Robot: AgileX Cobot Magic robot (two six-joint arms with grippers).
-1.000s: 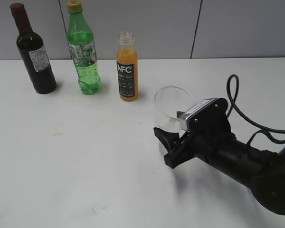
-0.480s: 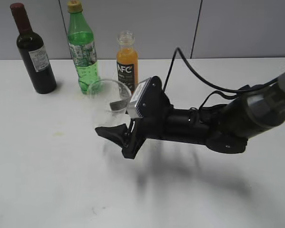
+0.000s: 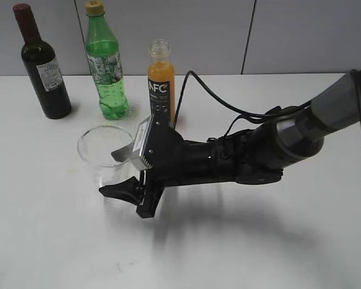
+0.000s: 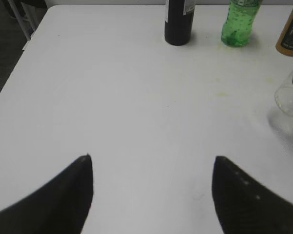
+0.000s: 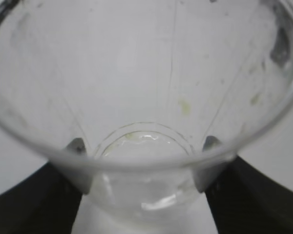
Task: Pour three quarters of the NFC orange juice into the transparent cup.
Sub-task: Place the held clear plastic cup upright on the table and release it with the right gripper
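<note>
Placement of the transparent cup (image 3: pixel 106 153) looks like the step in hand: the right hand (image 3: pixel 121 174) reaches well across the middle and pinches the cup by its lower wall, one finger on each side, as the right wrist view shows plainly. The cup looks empty apart from a few yellowish specks on its wall and faint residue at the bottom. Doing this well probably means setting the cup flat on the desk (image 3: pixel 60 241) before the fingers part, and opening them evenly so the light plastic is not nudged or tipped. Whether its base touches the desk yet cannot be told.

The NFC orange juice (image 3: pixel 160 81) stands upright behind the arm, uncapped and nearly full. A spot in front of it with room for a tilting bottle would suit the pour. The left hand (image 4: pixel 151 192) hangs spread over bare desk and holds nothing.

Along the back stand a green plastic bottle (image 3: pixel 106 63) and a dark wine bottle (image 3: pixel 41 66), both capped, well apart from the cup. The desk is white, with faint yellowish stains near the green bottle. Behind runs a grey panelled wall (image 3: pixel 289 36).
</note>
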